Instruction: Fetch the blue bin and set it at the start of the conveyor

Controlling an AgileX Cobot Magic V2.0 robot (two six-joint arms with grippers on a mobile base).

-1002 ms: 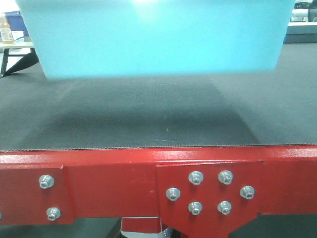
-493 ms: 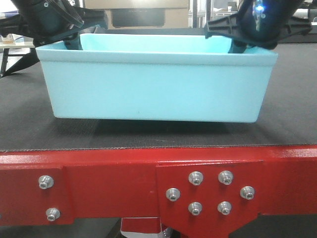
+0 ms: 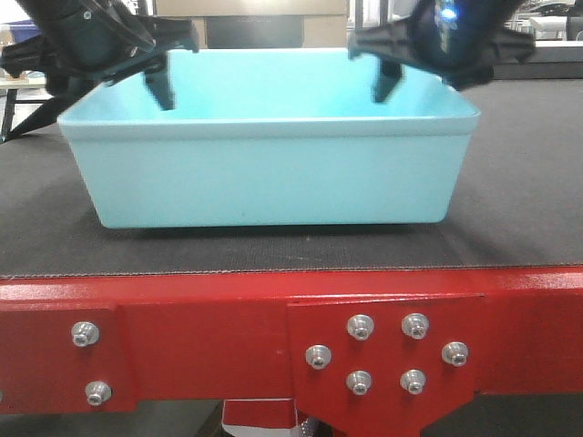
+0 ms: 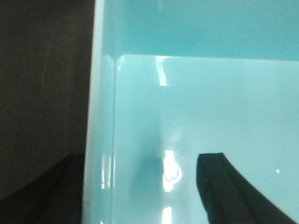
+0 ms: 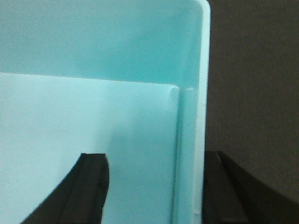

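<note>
At upper left, the left gripper (image 3: 111,86) is released, its jaws spread astride the left wall of the blue bin (image 3: 273,173), one finger inside and one outside. The bin sits flat on the conveyor start (image 3: 273,250), near the belt's front edge, with bare belt on either side. At upper right, the right gripper (image 3: 421,82) straddles the right wall, also unclenched.

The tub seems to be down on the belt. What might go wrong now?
1. The left gripper and right gripper each straddle a side wall of the pale aqua plastic bin; pulling away crookedly might snag its rim and drag or tip it.
2. The bin sits fairly near the front edge of the black textured belt, above the red metal frame; a nudge could push it off.
</note>
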